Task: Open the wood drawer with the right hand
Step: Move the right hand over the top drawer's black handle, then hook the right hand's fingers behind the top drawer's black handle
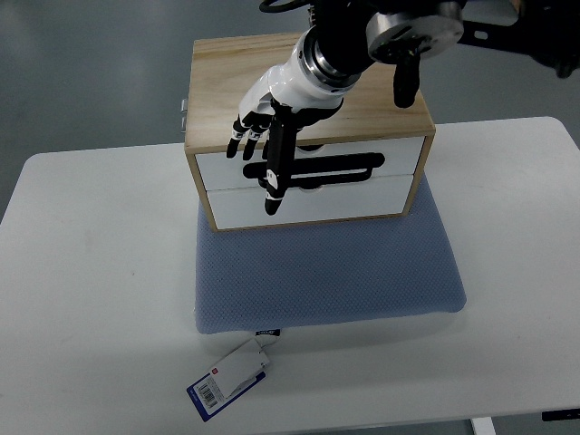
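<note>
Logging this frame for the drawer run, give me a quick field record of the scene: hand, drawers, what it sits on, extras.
active hand: right robot hand, arm entering from the top right
hand pose: fingers extended, pointing down over the front of the wooden drawer box
upper drawer: looks closed, flush with box front
lower drawer: looks closed
contact with handle: cannot tell
support: box stands on a blue-grey mat on the white table
extras: barcode tag at the mat's near edge
left hand: not in view
</note>
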